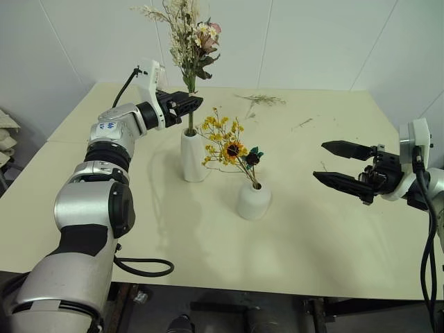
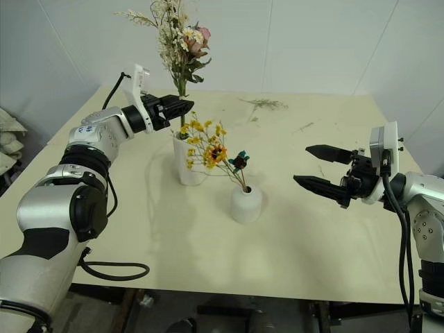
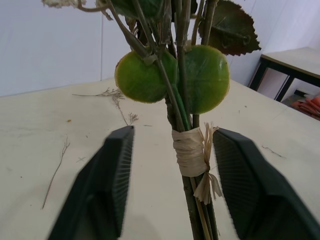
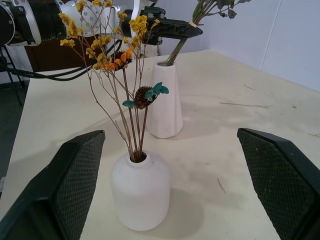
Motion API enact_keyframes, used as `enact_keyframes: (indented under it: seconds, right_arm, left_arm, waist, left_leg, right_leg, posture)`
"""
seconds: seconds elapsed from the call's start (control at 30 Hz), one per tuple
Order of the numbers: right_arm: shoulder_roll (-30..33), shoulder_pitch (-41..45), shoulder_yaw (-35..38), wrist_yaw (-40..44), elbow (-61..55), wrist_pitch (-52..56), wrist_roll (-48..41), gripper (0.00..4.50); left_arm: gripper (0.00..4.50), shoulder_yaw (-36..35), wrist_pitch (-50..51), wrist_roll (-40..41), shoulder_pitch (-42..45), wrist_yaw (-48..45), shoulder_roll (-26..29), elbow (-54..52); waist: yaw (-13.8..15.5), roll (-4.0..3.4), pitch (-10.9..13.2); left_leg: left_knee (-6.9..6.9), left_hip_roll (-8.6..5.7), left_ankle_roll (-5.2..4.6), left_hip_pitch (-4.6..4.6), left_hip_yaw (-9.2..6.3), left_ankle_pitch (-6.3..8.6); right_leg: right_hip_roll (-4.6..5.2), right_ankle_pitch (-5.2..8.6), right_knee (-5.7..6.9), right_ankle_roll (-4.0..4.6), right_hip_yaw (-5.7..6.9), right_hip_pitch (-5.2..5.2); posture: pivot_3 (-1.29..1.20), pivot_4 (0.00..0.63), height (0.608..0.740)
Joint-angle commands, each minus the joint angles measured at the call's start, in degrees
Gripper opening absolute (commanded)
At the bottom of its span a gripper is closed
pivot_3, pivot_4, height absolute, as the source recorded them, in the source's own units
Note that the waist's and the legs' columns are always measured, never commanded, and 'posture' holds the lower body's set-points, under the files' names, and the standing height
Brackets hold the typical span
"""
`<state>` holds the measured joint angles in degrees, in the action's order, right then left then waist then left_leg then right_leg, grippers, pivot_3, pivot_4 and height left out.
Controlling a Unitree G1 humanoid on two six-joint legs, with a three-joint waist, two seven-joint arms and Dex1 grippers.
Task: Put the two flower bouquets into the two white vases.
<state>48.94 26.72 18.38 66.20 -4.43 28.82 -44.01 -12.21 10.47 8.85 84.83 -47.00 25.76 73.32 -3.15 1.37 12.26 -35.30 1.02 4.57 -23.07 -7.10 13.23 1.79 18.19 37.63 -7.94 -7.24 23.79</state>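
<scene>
The pink rose bouquet (image 1: 189, 35) stands upright with its stems in the tall white vase (image 1: 193, 156). My left gripper (image 1: 191, 104) reaches in from the left just above the vase mouth. In the left wrist view its fingers (image 3: 117, 170) stand apart on either side of the raffia-tied stems (image 3: 191, 152), with a gap on each side. The yellow bouquet (image 1: 225, 142) with its small sunflower leans out of the short round vase (image 1: 253, 200). My right gripper (image 1: 331, 163) hovers open to the right of that short vase (image 4: 140, 195), holding nothing.
Loose dried twigs (image 1: 260, 100) lie on the cream table (image 1: 312, 236) near the back wall. A black cable (image 1: 146, 267) loops over the table's front left edge. Another table (image 3: 295, 65) stands beyond the right side.
</scene>
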Motion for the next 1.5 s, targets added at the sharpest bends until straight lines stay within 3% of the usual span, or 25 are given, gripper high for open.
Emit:
enact_keyframes:
  seconds: [0.03,0.17,0.77,1.07,1.5]
  right_arm:
    - [0.3,0.3,1.1,-0.2,-1.5,-0.5,-0.3,4.5]
    - [0.3,0.5,0.9,-0.2,-1.3,-0.6,-0.2,4.5]
    - [-0.3,0.5,0.7,-0.5,-1.1,-0.9,0.5,4.5]
    - [-0.6,0.2,0.8,-0.9,-1.4,-1.1,0.6,4.5]
    - [-1.1,1.0,0.3,-0.7,-0.9,-1.3,1.1,4.5]
  left_arm:
    - [1.17,-0.1,0.1,-0.5,1.9,0.0,0.4,0.1]
    - [0.09,0.6,-0.2,-1.2,1.7,-2.4,0.8,-0.3]
    - [0.09,1.1,-2.0,-0.6,-1.1,-13.8,2.3,-2.9]
    - [0.09,-1.7,-3.1,1.8,-4.1,-14.1,2.9,-3.8]
    - [0.09,1.0,-3.1,-0.1,-7.9,-14.8,3.0,-4.4]
  waist:
    - [0.0,0.0,0.0]
    - [0.0,0.0,0.0]
    - [-0.1,0.0,0.0]
    - [-0.2,0.0,0.0]
    - [-0.1,0.0,0.0]
  left_leg:
    - [0.0,0.0,0.0,0.0,0.0,0.0]
    - [0.0,0.0,0.0,0.0,0.0,0.0]
    - [0.01,0.0,0.01,0.0,0.0,-0.01]
    - [0.0,0.0,0.01,0.01,0.0,-0.01]
    - [0.0,0.0,0.01,0.01,0.0,-0.01]
  right_leg:
    - [0.0,0.0,0.0,0.0,0.0,0.0]
    - [0.0,0.0,0.0,0.0,0.0,0.0]
    - [0.0,0.0,0.0,0.0,0.0,0.0]
    - [0.0,0.0,0.01,0.0,-0.01,0.0]
    - [0.0,0.0,0.03,0.0,-0.01,0.0]
  posture:
    - [0.0,0.15,0.74]
    - [0.0,0.15,0.74]
    - [0.0,0.15,0.74]
    - [0.0,0.15,0.74]
    - [0.0,0.15,0.74]
